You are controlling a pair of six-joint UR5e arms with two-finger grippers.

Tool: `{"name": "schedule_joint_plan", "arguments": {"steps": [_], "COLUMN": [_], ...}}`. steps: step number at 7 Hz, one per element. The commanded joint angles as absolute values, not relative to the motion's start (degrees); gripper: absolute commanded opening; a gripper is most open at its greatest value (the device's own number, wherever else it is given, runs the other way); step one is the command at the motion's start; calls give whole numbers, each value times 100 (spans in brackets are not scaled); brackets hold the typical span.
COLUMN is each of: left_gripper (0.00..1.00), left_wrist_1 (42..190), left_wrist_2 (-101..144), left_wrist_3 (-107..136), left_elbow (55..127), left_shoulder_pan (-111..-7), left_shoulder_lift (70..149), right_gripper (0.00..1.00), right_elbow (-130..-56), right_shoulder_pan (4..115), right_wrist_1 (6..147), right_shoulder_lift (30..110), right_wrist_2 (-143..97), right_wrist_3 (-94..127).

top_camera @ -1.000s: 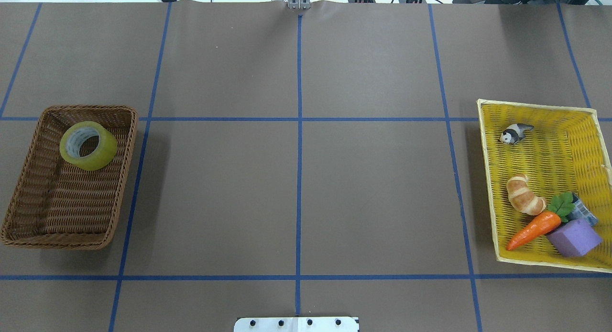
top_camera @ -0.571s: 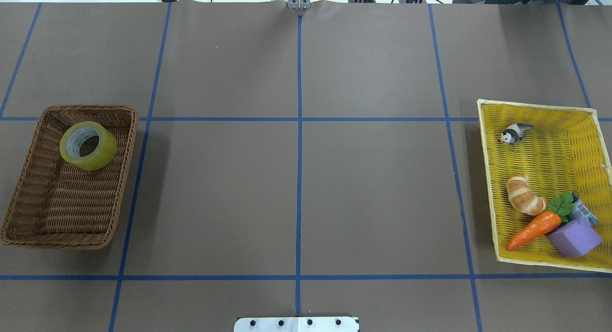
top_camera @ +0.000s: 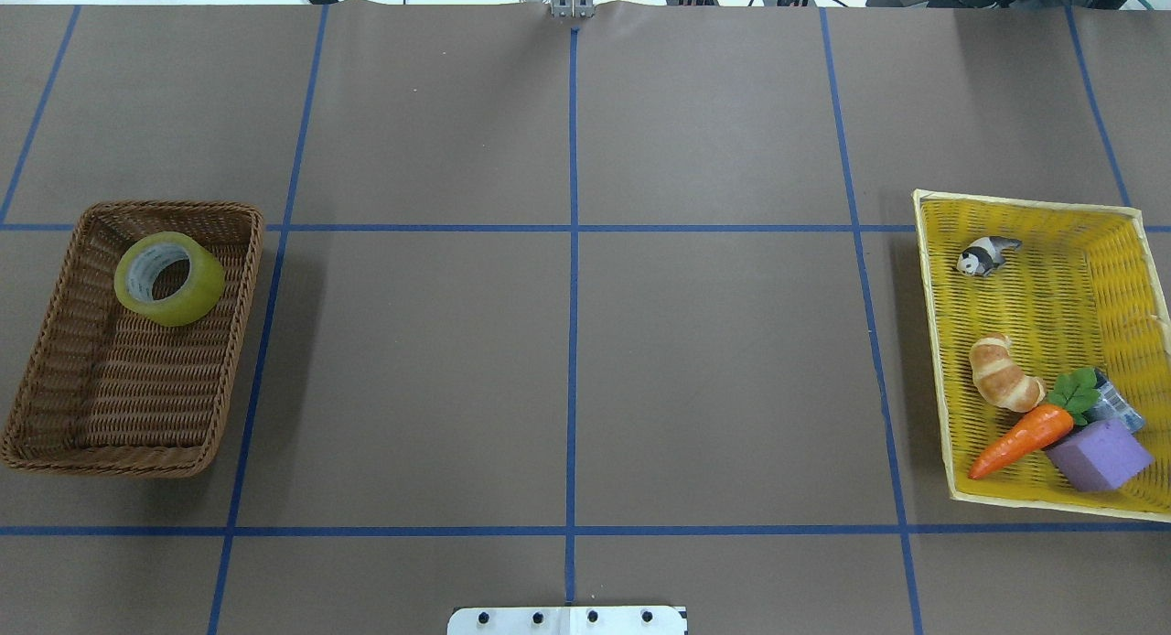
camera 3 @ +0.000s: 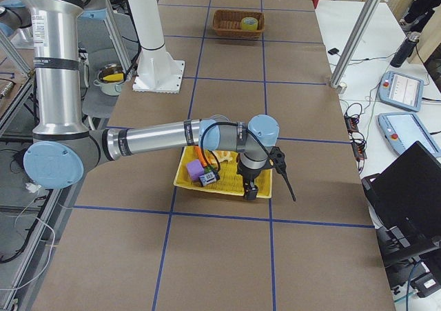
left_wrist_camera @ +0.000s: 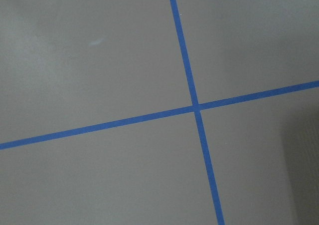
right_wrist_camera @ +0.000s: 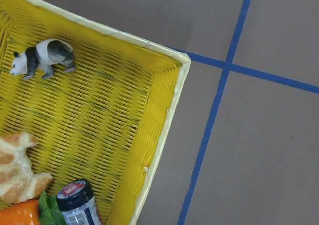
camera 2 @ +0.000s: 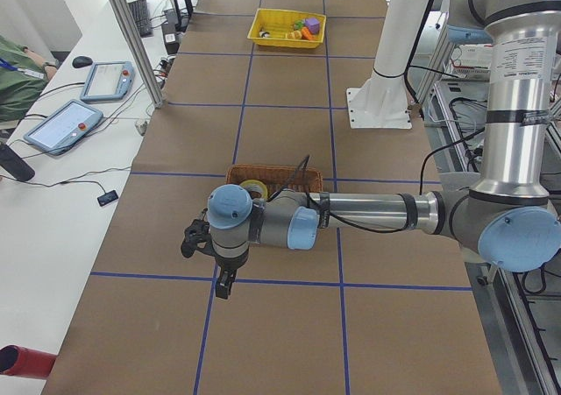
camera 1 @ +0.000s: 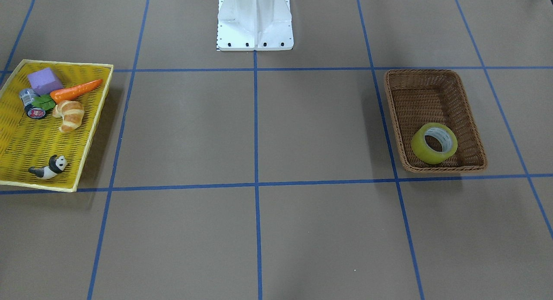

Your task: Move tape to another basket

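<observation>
The yellow tape roll (top_camera: 169,278) lies in the far end of the brown wicker basket (top_camera: 245,287) on the table's left side. It also shows in the front-facing view (camera 1: 433,143), inside the basket (camera 1: 394,118). My left gripper (camera 2: 224,285) shows only in the left side view, hanging over bare table beyond the basket's outer side; I cannot tell if it is open. My right gripper (camera 3: 249,189) shows only in the right side view, above the yellow tray's outer edge; I cannot tell its state. Neither touches the tape.
A flat yellow woven tray (top_camera: 933,342) on the table's right side holds a toy panda (top_camera: 983,254), a croissant (top_camera: 1004,372), a carrot (top_camera: 1020,440), a purple block (top_camera: 1098,455) and a small can (right_wrist_camera: 77,202). The white robot base (camera 1: 255,19) stands at mid-table. Blue tape lines grid the brown table.
</observation>
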State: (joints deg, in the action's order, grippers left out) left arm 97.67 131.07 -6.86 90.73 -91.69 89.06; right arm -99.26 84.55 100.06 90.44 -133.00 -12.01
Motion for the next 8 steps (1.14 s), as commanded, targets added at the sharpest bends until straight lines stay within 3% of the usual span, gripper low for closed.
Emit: {"name": "schedule_joint_plan", "arguments": {"steps": [1, 8], "left_gripper": [98, 98], "left_wrist_1": [9738, 9747], "left_wrist_2": [13025, 13078], "left_wrist_3": [-677, -396], "left_elbow": [9079, 9088], "left_shoulder_pan": [-9167, -9158], "left_shoulder_lift": [8886, 8886], "right_gripper": [100, 100], "right_elbow": [-9650, -9686], "right_shoulder_pan": [8464, 8464], "right_wrist_1": [9624, 9624], "right_shoulder_lift": [9027, 9026], "right_wrist_2": [-13324, -13359], "right_wrist_3": [-1160, -1151]}}
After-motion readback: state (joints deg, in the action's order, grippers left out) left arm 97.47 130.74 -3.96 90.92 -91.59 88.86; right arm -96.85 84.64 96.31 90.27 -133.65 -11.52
